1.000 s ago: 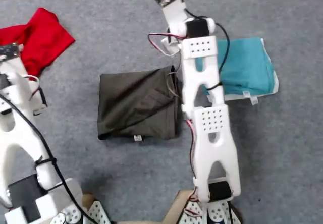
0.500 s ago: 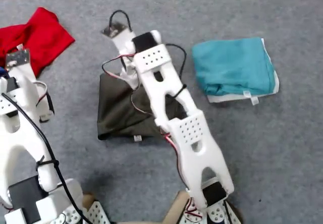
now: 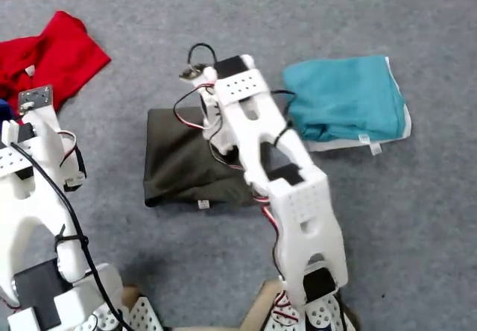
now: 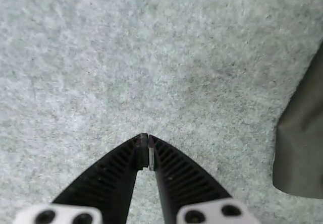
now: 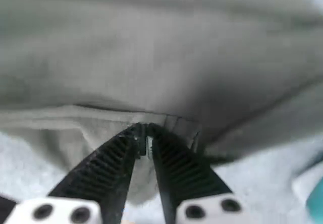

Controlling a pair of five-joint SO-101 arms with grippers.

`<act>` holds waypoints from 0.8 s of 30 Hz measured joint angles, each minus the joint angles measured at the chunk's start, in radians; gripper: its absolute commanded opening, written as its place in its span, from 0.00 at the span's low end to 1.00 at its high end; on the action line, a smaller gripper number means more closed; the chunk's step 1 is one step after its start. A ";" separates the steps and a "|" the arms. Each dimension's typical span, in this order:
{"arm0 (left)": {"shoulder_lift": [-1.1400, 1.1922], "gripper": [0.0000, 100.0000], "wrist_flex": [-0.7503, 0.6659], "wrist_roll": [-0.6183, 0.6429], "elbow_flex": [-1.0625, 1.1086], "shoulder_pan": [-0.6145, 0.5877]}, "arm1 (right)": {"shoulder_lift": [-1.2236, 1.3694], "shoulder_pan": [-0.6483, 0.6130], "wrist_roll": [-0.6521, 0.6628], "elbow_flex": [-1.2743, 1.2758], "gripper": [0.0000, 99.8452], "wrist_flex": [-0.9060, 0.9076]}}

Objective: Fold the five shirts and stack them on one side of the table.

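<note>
A folded dark olive shirt (image 3: 182, 159) lies in the middle of the grey table. The right arm (image 3: 246, 115) leans over its far right part. My right gripper (image 5: 145, 133) is shut, its tips against the olive shirt (image 5: 151, 57) near a hem; I see no cloth held between them. A folded teal shirt (image 3: 346, 96) lies at the right on a white one (image 3: 358, 143). A crumpled red shirt (image 3: 56, 55) lies at the far left. My left gripper (image 4: 146, 143) is shut and empty over bare carpet, left of the olive shirt (image 4: 303, 148).
The left arm (image 3: 33, 144) stands along the table's left edge, just in front of the red shirt. A corner of the teal shirt (image 5: 317, 204) shows beside the olive one. Grey carpet (image 3: 417, 219) lies open at the near right and along the back.
The right arm swung from the table's far edge leftward, then came back and down onto the olive shirt's far right part. The left arm shifted slightly right and nearer.
</note>
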 measured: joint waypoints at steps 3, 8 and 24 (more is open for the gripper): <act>0.000 0.03 -0.003 0.000 0.000 0.000 | -0.143 0.015 0.000 0.178 0.02 0.000; 0.000 0.03 -0.003 0.000 0.000 0.000 | -0.397 0.023 0.023 0.529 0.02 0.000; 0.000 0.03 -0.003 0.000 0.000 0.000 | -0.562 0.028 -0.031 0.529 0.02 -0.434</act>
